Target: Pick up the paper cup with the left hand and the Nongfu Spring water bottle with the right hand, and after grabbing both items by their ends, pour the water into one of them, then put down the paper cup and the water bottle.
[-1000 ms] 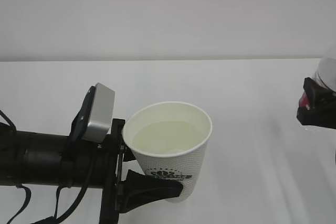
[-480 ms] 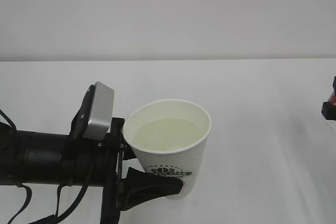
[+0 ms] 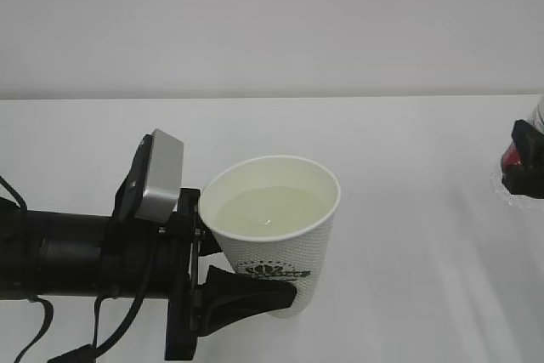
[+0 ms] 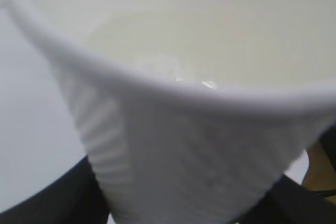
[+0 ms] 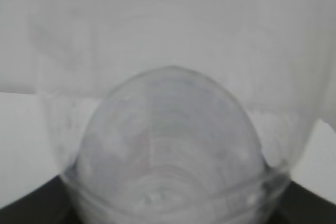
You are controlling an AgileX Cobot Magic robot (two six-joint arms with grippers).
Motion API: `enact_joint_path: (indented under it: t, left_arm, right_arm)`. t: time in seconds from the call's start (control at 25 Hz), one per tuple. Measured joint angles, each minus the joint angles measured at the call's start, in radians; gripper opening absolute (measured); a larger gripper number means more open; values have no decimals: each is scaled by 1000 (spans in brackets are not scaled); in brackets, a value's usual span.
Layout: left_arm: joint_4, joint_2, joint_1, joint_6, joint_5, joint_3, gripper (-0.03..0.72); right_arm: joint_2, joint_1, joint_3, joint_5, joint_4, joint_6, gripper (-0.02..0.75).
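Exterior view: you see the paper cup (image 3: 276, 231) upright, near the middle of the white worktop (image 3: 408, 159), with the water (image 3: 272, 212) pale yellow inside it and the dark green logo on its side. At the right edge only a small part of the Nongfu Spring water bottle (image 3: 511, 155) shows, a red spot with black parts of the right hand (image 3: 527, 167) around it.
Left wrist view: you see the cup wall (image 4: 173, 150) very near and blurred, its ribbed surface and rim, and dark fingers (image 4: 52, 203) at the bottom corners. The logo does not show here.
Right wrist view: you see the clear bottle (image 5: 168, 150) fill almost the whole picture, with its rounded end toward the camera. The red label does not show here.
Left end effector: the left hand (image 3: 242, 299) is clamped on the lower part of the paper cup, one black finger (image 3: 255, 295) lies across the wall under the logo.
Right end effector: it is clamped on the bottle, dark fingers (image 5: 31, 203) are at both lower corners.
Cup height: you cannot tell if its base touches the worktop.
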Motion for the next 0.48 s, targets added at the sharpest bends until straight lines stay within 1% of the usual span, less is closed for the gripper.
enact_joint_path:
  t: [0.08,0.16,0.48]
  left_arm:
    - [0,0,0,0,0,0,459]
    - [0,0,0,0,0,0,459]
    - [0,0,0,0,0,0,459]
  right_arm:
    - [0,0,-9,0,-35,18,451]
    - [0,0,-14,0,-47,24,451]
    - [34,0,-41,0,-49,27,451]
